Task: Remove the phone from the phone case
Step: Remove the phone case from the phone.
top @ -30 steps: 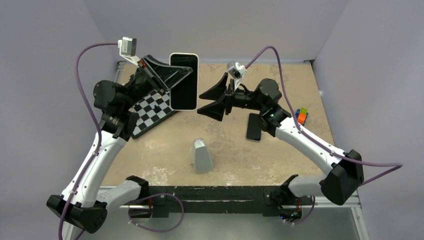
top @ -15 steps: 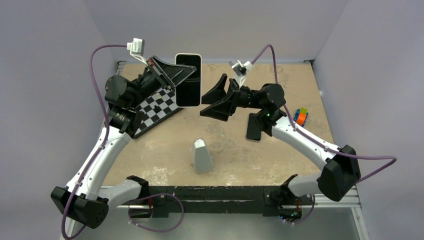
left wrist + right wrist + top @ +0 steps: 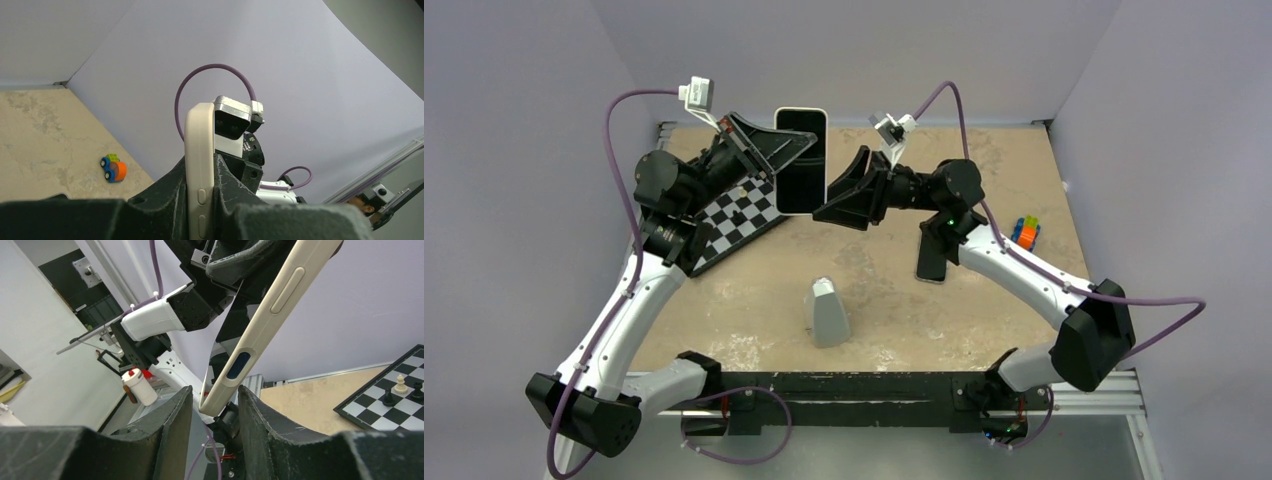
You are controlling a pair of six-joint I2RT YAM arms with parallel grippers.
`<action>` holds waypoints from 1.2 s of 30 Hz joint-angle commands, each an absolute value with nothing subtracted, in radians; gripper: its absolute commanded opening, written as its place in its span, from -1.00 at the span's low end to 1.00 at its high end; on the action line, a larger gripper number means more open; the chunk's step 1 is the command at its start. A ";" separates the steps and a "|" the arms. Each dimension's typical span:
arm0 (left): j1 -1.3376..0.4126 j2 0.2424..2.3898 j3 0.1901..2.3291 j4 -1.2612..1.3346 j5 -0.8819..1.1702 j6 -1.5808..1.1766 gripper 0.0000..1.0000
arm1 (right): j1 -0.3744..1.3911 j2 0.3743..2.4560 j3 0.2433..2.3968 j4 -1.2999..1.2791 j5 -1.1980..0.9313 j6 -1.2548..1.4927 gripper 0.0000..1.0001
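Note:
The phone (image 3: 801,165), black screen up, sits in the phone case, whose pale rim (image 3: 800,108) frames it. My left gripper (image 3: 796,150) is shut on the cased phone's left side and holds it in the air over the table's far side. In the left wrist view the case edge (image 3: 199,145) stands clamped between my left gripper's (image 3: 200,200) fingers. My right gripper (image 3: 822,207) is open at the phone's near right corner. In the right wrist view its jaws (image 3: 215,410) straddle the case's corner (image 3: 260,325), with a gap on the left side.
Another black phone (image 3: 932,255) lies on the table under the right arm. A grey tapered block (image 3: 829,312) stands centre front. A chessboard (image 3: 729,225) lies at the left under the left arm. A small toy car (image 3: 1026,232) sits at the right.
My right gripper has partly closed beside the phone, and its jaws now sit around the near right corner. My left gripper shifted the cased phone a little right, then held still.

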State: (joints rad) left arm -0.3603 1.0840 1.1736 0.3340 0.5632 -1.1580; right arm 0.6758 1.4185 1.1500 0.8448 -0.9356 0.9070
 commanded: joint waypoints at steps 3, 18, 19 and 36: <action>-0.354 1.047 1.202 0.381 0.554 -1.136 -1.00 | 0.690 1.407 1.202 0.817 -0.946 0.864 -0.18; -0.353 1.055 1.218 0.339 0.570 -1.349 -1.00 | 0.752 1.371 1.249 0.460 -0.827 0.357 -0.86; -0.353 1.064 1.214 0.365 0.579 -1.400 -1.00 | 0.774 1.357 1.247 0.400 -0.774 0.255 -0.98; -0.354 1.086 1.164 0.579 0.680 -1.744 -1.00 | 0.853 1.432 1.355 0.230 -0.432 -0.340 -1.00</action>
State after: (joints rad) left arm -0.2981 1.0904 1.1637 0.5346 0.6624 -1.4727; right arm 0.8593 1.3182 1.2961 0.3088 -0.6502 -0.0525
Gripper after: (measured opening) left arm 0.201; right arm 0.280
